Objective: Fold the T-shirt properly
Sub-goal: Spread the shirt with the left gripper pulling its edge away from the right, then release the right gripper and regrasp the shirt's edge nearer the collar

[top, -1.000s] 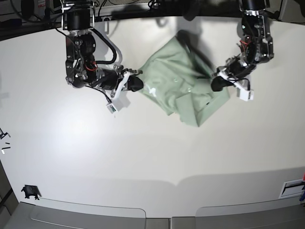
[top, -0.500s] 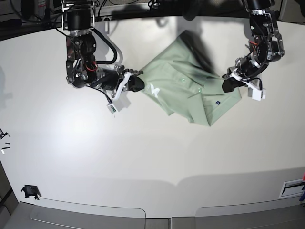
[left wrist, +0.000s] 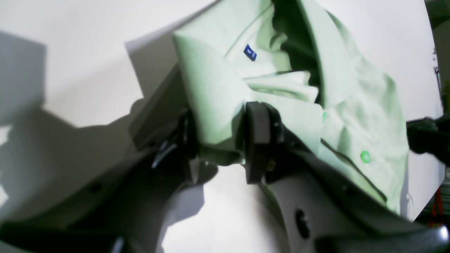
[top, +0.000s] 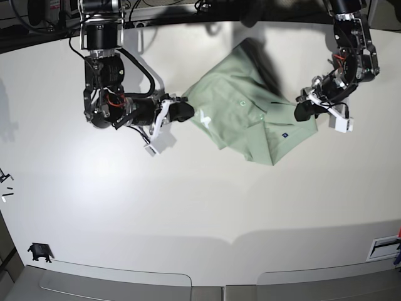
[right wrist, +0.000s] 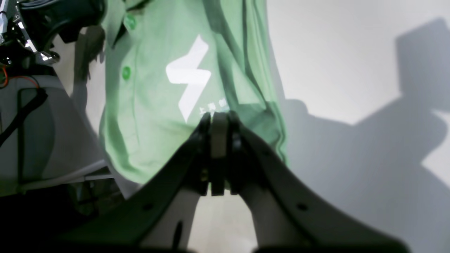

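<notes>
The pale mint-green T-shirt (top: 241, 116) lies partly folded at the back of the white table, collar and blue label (top: 285, 134) toward the right. My left gripper (top: 302, 111) is at its right corner. In the left wrist view its jaws (left wrist: 219, 140) stand apart, with a fold of the collar side (left wrist: 214, 98) loose between them. My right gripper (top: 183, 111) is at the shirt's left edge. The right wrist view shows its fingers (right wrist: 218, 123) pressed together on the cloth's edge, just below a white lightning-bolt print (right wrist: 188, 75). Small green buttons (left wrist: 365, 156) show.
Both arms reach in from the table's far edge. Small dark parts lie at the left edge (top: 5, 185), and a black clip (top: 39, 252) sits near the front left. A white slotted piece (top: 383, 248) is at the front right. Grey trays (top: 113, 282) line the front.
My left gripper pulled the collar side out to the right, spreading the shirt flatter, and its jaws have come apart. The right gripper kept its hold and barely shifted.
</notes>
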Controlling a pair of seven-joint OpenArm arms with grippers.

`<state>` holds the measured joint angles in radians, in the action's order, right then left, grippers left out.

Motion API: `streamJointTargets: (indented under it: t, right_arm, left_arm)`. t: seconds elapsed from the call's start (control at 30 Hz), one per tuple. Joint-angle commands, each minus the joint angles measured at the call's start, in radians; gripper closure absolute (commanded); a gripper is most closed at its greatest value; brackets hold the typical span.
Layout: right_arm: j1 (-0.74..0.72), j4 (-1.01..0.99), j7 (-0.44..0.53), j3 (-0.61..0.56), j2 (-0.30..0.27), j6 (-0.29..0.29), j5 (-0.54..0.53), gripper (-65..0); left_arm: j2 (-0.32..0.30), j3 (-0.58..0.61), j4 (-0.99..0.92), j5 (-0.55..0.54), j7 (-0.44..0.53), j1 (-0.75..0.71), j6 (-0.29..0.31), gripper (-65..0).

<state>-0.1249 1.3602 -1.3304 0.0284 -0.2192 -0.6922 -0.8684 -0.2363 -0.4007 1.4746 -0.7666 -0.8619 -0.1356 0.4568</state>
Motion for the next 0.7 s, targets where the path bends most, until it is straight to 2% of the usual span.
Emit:
streamJointTargets:
  t: [0.0, 0.07, 0.13, 0.23, 0.37, 0.47, 0.57, 0.67]
  right_arm:
    - [-0.029, 0.014, 0.012, 0.005, -0.009, -0.006, -0.027, -0.3]
    - [-0.041, 0.014, 0.004, 0.005, -0.011, -0.006, -0.026, -6.9]
    - [-0.051, 0.014, -0.022, 0.014, -0.011, -0.006, -0.026, -10.3]
    - [-0.064, 0.014, -0.056, 0.045, -0.011, -0.006, -0.026, -10.5]
    - [-0.075, 0.014, -0.053, 0.142, -0.011, -0.006, -0.026, -10.5]
    - [-0.085, 0.014, -0.003, 0.253, -0.011, -0.006, -0.026, -10.4]
    - [-0.094, 0.014, 0.087, 0.372, -0.01, -0.006, -0.042, -10.4]
    - [-0.095, 0.014, 0.139, 0.479, -0.008, -0.006, -0.142, -10.4]
  left_arm:
    - [-0.017, -0.005, 0.019, -0.02, 0.017, 0.011, 0.012, -18.6]
    - [-0.025, -0.005, 0.019, -0.02, 0.016, 0.01, 0.012, -18.6]
    - [-0.032, -0.005, 0.019, -0.02, 0.017, 0.007, 0.012, -18.6]
    - [-0.033, -0.005, 0.019, -0.02, 0.017, 0.002, 0.012, -18.6]
    - [-0.033, -0.005, 0.019, -0.02, 0.017, 0.0, 0.012, -18.6]
    - [-0.033, -0.005, 0.019, -0.02, 0.017, 0.0, 0.012, -18.6]
    - [-0.033, -0.005, 0.019, -0.019, 0.017, 0.0, 0.012, -18.5]
    - [-0.033, -0.006, 0.019, 0.0, 0.021, 0.0, 0.012, -14.7]
